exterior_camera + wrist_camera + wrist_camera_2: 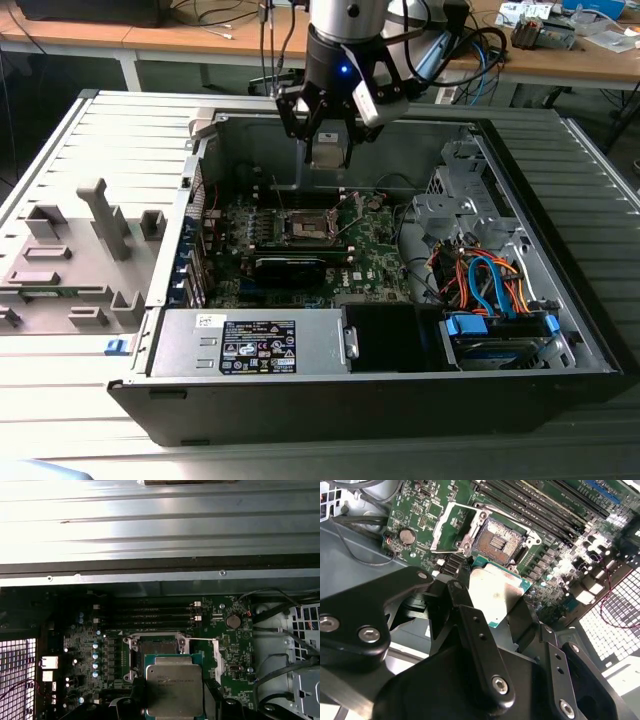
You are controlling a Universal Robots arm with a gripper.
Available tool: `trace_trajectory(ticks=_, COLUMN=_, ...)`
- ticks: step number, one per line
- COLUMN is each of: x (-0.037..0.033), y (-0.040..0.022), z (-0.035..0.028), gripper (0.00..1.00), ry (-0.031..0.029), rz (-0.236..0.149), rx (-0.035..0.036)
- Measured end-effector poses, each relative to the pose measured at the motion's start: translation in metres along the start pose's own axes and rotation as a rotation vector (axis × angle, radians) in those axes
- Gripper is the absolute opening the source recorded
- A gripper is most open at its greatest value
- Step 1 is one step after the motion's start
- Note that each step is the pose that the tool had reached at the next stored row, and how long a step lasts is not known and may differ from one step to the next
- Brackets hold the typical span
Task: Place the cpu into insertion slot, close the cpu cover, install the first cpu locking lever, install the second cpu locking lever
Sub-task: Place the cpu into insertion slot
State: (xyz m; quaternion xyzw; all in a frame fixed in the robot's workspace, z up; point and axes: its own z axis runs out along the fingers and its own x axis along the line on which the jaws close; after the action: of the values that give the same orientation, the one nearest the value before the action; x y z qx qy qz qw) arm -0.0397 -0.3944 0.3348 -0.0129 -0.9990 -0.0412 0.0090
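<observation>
From my station I see the claw hanging over the open computer case, which lies on its side on the ribbed grey desk. The claw is clamped on the cpu, with one black finger on each of two opposite edges.

In both wrist views the cpu turns its silvery metal top toward the camera, with a thin green border showing around the lid. It is square, so I can name no long axis. In the first wrist view its edges run about parallel to the edges of the insertion slot. The chip is held flat over the green motherboard, above it and not seated. In that view it covers the near part of the socket.

In the second wrist view the insertion slot has a bare dark centre inside its metal rim. The cpu cover stands swung open beside it, and its window frames the board behind. The cpu hangs above the slot and does not touch it.

Long black memory slots run along the far side of the socket. In the exterior view a grey power supply sits along the near wall of the case. A grey fixture block rests on the desk to the exterior view's left.
</observation>
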Motion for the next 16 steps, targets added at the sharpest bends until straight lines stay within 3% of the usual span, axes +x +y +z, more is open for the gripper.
trace_trajectory(ticks=16, x=0.0, y=-0.0101, z=0.0006, gripper=0.55, ry=0.0, rz=0.0, rx=0.0)
